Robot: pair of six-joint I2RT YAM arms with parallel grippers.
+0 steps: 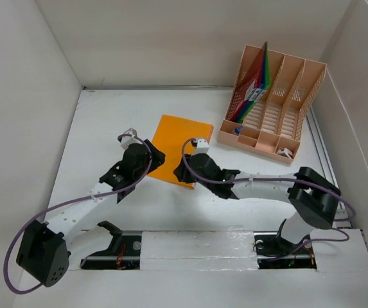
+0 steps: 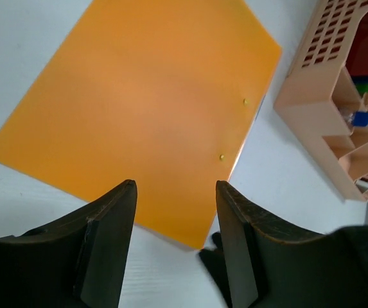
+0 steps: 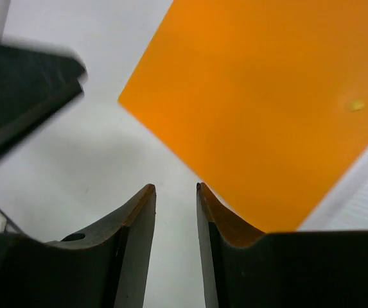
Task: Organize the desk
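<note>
My left end effector (image 2: 176,186) hangs wide over the orange folder (image 2: 139,96) on the surface (image 2: 17,38); my right end effector (image 3: 176,187), narrowly parted and empty, hovers at its edge.

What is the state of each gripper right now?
Left gripper: open wide, empty, at the edge of the folder.
Right gripper: slightly open, nothing between its fingers.

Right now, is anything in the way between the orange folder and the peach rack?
No, nothing visible. Only a bare strip of desk separates the orange folder from the peach rack. The left gripper and right gripper hover at the folder's near edge, outside that gap.
</note>
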